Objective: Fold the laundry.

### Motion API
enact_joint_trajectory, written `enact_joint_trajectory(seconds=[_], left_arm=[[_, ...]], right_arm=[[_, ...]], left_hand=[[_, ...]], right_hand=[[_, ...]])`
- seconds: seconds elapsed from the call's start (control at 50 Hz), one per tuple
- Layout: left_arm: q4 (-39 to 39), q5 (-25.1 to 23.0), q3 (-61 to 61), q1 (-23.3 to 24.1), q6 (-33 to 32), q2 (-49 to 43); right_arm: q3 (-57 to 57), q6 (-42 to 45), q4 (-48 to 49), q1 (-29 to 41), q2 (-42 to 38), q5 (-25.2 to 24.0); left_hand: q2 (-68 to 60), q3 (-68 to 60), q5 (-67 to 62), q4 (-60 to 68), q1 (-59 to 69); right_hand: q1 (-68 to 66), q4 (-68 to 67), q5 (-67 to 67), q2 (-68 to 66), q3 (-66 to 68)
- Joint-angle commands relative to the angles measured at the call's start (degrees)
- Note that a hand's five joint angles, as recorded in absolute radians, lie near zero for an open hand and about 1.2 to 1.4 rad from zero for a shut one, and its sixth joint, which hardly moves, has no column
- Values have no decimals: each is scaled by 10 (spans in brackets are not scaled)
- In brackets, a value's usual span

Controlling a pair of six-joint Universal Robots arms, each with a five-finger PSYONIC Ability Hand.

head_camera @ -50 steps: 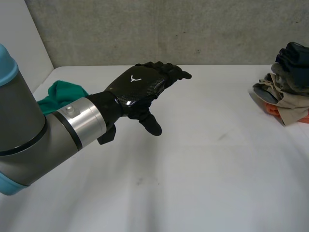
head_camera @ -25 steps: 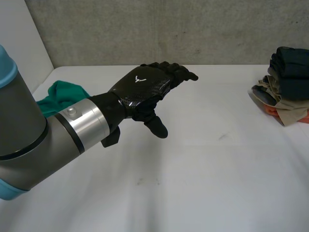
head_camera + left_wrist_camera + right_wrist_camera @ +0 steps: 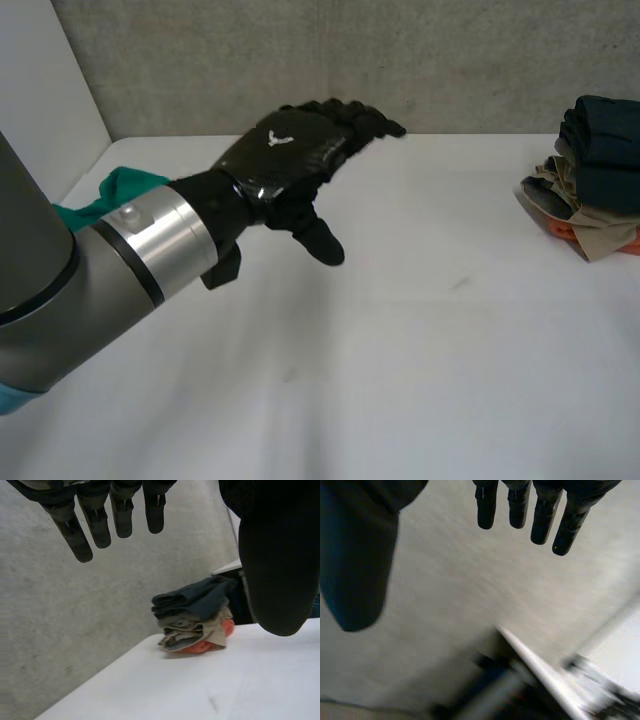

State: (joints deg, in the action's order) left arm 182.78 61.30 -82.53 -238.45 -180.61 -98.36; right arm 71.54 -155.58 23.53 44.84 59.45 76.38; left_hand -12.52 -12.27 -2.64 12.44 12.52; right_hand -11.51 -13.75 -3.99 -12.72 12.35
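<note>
My left hand (image 3: 290, 158) hovers above the white table (image 3: 430, 360) left of the middle, open, fingers straight and pointing towards the back wall, nothing in it. In the left wrist view its fingers (image 3: 82, 535) and thumb (image 3: 275, 570) stand apart, with a stack of folded clothes (image 3: 195, 615) beyond them. That stack (image 3: 595, 180) sits at the table's right edge: dark blue on top, beige below, orange at the bottom. A green cloth (image 3: 120, 190) lies crumpled at the far left, behind my left arm. My right hand (image 3: 540, 515) is open and empty, facing the grey wall.
A grey concrete wall (image 3: 400, 60) closes the table's far side, and a white panel (image 3: 50, 110) stands at the left. Bare tabletop stretches between the green cloth and the stack.
My left hand has risen slightly. The dark piece on top of the stack has settled lower and flatter.
</note>
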Motion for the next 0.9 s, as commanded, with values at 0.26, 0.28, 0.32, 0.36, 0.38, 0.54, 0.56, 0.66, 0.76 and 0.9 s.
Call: enact_joint_trajectory(seconds=[0.26, 0.28, 0.32, 0.36, 0.38, 0.54, 0.56, 0.66, 0.76, 0.9], left_arm=[[76, 204, 15, -151, -97, 5], [76, 203, 9, -178, -134, -3], [76, 203, 4, -205, -176, -24], [74, 196, 4, -242, -238, -62], [72, 189, 5, -256, -258, -74], [51, 59, 22, -353, -383, -215], [47, 51, 28, -359, -388, -228], [36, 42, 85, -371, -395, -320], [39, 45, 121, -371, -394, -366], [81, 45, 119, -346, -380, -362]], right_arm=[[177, -199, 85, 337, 272, -114], [210, -179, 88, 381, 278, -130], [241, -149, 86, 421, 278, -141], [284, -95, 78, 472, 275, -142], [295, -79, 75, 484, 272, -142], [374, 43, 49, 569, 227, -99], [378, 48, 48, 572, 221, -94], [396, 49, 46, 571, 202, -70], [407, 49, 47, 569, 195, -72], [409, 54, 47, 568, 189, -67]], left_hand=[[25, 22, 26, -24, -25], [25, 22, 26, -24, -25], [25, 22, 26, -24, -25], [25, 22, 26, -24, -25], [25, 22, 26, -24, -25], [11, 9, 13, -11, -11], [8, 5, 9, -7, -8], [-34, -36, -33, 35, 34], [-245, -248, -244, 246, 245], [-675, -677, -674, 676, 675]], right_hand=[[15, 37, 40, 27, -24], [15, 37, 40, 27, -24], [15, 37, 40, 27, -24], [15, 37, 40, 27, -24], [15, 37, 40, 27, -24], [15, 37, 40, 27, -24], [15, 37, 40, 27, -24], [15, 37, 40, 27, -24], [15, 37, 40, 27, -24], [15, 37, 40, 27, -24]])
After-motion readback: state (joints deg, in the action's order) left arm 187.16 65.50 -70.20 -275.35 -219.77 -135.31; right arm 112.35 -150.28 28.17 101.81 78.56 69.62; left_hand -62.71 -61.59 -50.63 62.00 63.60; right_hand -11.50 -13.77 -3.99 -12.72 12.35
